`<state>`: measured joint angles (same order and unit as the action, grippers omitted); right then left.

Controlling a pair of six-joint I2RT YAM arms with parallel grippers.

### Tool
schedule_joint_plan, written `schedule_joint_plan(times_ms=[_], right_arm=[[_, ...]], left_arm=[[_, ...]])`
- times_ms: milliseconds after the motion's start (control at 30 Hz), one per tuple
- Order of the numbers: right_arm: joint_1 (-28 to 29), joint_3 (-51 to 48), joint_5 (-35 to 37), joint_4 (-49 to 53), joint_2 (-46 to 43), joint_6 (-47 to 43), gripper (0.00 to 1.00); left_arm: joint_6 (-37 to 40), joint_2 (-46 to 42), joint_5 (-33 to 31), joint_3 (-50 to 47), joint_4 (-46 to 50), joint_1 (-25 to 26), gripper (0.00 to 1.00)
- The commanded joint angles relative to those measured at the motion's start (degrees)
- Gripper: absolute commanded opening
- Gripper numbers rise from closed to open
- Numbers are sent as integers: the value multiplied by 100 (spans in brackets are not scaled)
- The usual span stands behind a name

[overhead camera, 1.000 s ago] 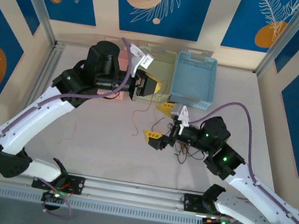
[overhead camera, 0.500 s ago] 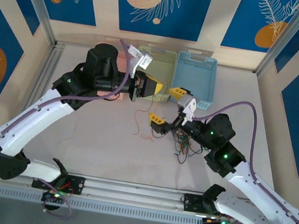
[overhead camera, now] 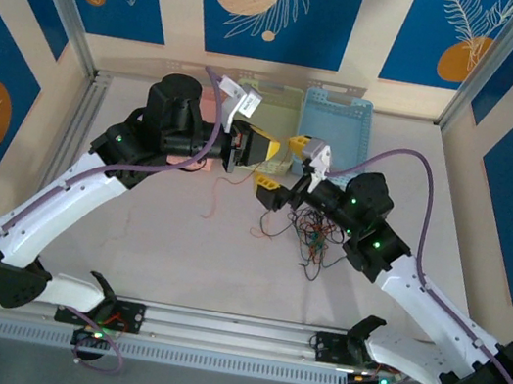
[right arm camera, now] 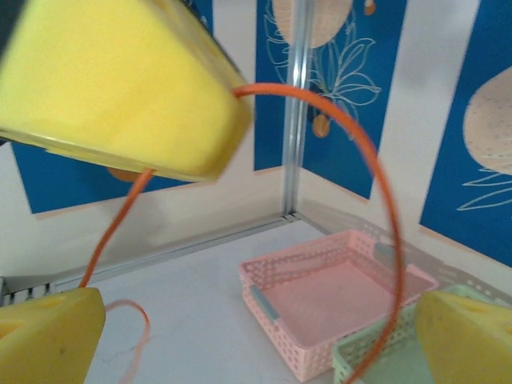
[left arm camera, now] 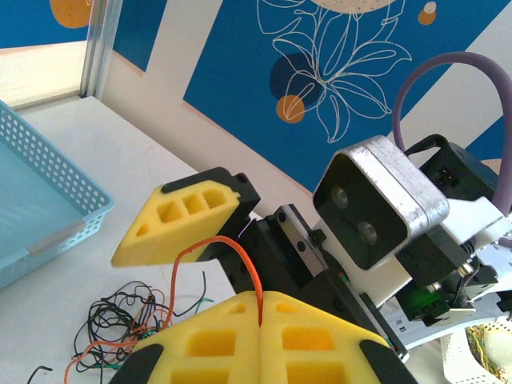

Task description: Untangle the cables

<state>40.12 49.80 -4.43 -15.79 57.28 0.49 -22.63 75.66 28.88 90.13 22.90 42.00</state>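
Left gripper (overhead camera: 262,146) sits upper centre of the overhead frame. Its yellow pads are pressed together on an orange cable (left arm camera: 244,260). In the left wrist view the wire rises from the seam between the pads, arches over to the left and drops toward the heap at lower left.

Right gripper (overhead camera: 281,165) is just beside it, jaws spread wide and holding nothing. One finger is up by the blue basket (overhead camera: 344,118), the other lower in the frame.

In the right wrist view the orange wire loops from the left gripper's pad across the gap between the right fingers (right arm camera: 48,340). Cannot tell whether it touches them.

Tangle of cables (overhead camera: 313,237), black, red and green, lies on the table (overhead camera: 158,244) centre-right in the overhead frame, below the right gripper. A thin reddish strand (overhead camera: 213,202) lies left of it, apart.

Green basket (overhead camera: 281,107) is behind the left gripper. Pink basket (right arm camera: 336,296) sits lower centre of the right wrist view.
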Motion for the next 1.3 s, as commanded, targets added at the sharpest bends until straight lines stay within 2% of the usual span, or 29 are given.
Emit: schedule_joint_plan(times_ms=[0,233,500,667,800,933,1067,1167,1200,1233,1267], right_arm=[[183,287,-209,-179,147,3,100],[347,371,-322,-33,231,115,92],[145,38,-484,-157,-121,633,98],[159,87,-108,-73,-34,755,90],[169,153,-274,-234,179,981,81],[309,270,-121,-234,352,1030,72],[340,237,66,-267,390,1036,54],[325,215,205,-250,356,1036,25],[308,223,260,-204,345,1036,11],[287,250,299,-116,336,1041,0],[258,284,340,-28,320,1032,0]], left_arm=[[-47,-109,77,-30,-142,-57,0],[72,-152,-9,14,4,-54,0],[76,-269,-42,-105,-24,-54,0],[14,-289,-13,-168,-90,-59,0],[-55,-307,2,-246,-170,-58,0],[-83,-295,9,-263,-189,-58,0],[-78,-315,-6,-285,-181,-55,0],[-90,-345,-19,-324,-190,-58,0],[-91,-350,-30,-337,-197,-53,0],[-82,-369,-66,-362,-173,-58,5],[-75,-399,-121,-385,-159,-55,15]])
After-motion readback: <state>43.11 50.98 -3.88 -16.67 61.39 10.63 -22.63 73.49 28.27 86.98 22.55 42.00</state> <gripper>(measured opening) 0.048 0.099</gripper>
